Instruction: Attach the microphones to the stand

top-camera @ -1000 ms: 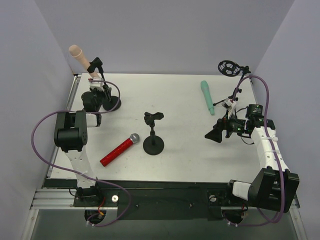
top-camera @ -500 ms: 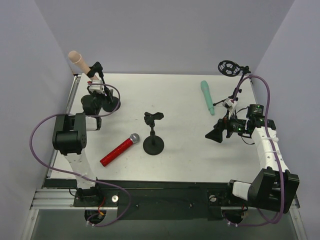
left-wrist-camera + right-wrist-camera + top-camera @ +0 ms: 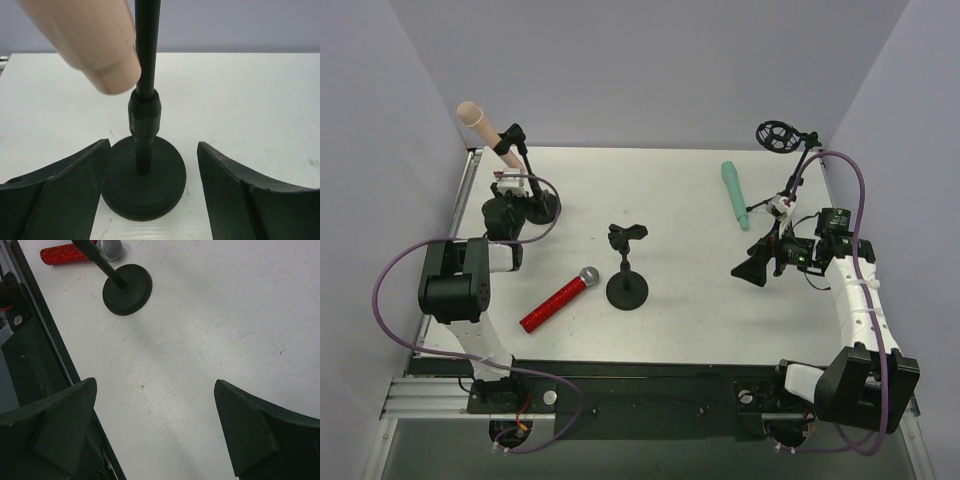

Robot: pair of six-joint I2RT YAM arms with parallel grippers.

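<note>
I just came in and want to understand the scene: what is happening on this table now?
The pale pink microphone sits in the clip of the far-left stand. The left tool is open, low near that stand's base, holding nothing. The right tool is also open and empty, above the table on the right side. The red microphone lies flat beside the middle stand, and the teal microphone lies near the far-right stand. Both of those stands are empty, so one microphone of three is attached.

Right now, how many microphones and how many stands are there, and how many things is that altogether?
Microphones: 3 (pink microphone, red microphone, teal microphone)
Stands: 3 (left stand, middle stand, right stand)
Total: 6
</note>
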